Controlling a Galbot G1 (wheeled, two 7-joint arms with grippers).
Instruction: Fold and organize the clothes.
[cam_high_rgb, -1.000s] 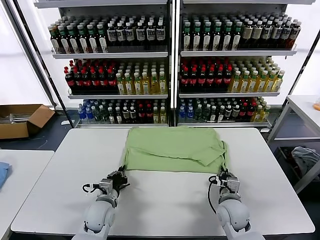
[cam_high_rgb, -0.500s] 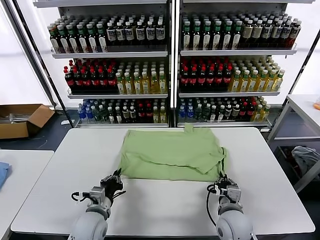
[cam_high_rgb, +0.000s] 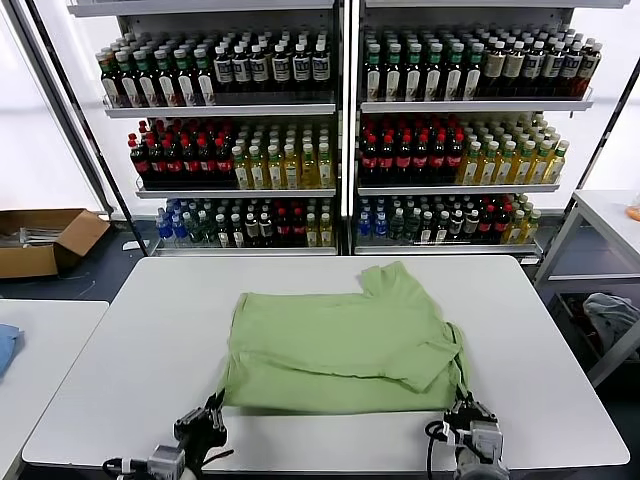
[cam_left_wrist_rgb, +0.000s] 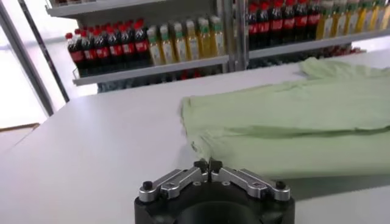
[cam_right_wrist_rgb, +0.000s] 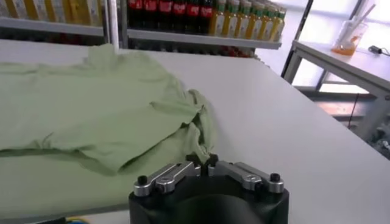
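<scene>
The light green shirt (cam_high_rgb: 340, 340) lies folded on the white table (cam_high_rgb: 150, 330), its near edge close to the table's front; no buttons or print show. My left gripper (cam_high_rgb: 210, 410) is shut on the shirt's near left corner, low at the front edge. My right gripper (cam_high_rgb: 463, 408) is opening at the near right corner. In the left wrist view the closed tips (cam_left_wrist_rgb: 207, 164) pinch the edge of the shirt (cam_left_wrist_rgb: 286, 122). In the right wrist view the tips (cam_right_wrist_rgb: 201, 161) are opening just short of a bunched fold of the shirt (cam_right_wrist_rgb: 91, 103).
Shelves of bottles (cam_high_rgb: 340, 140) stand behind the table. A cardboard box (cam_high_rgb: 45, 240) sits on the floor at the left. A blue cloth (cam_high_rgb: 5, 345) lies on the side table at the left. A grey-blue garment (cam_high_rgb: 610, 315) lies under the table at the right.
Both grippers have drawn back toward the table's front edge, pulling the shirt with them. The shirt now lies nearer me and its far part has come off the back edge.
</scene>
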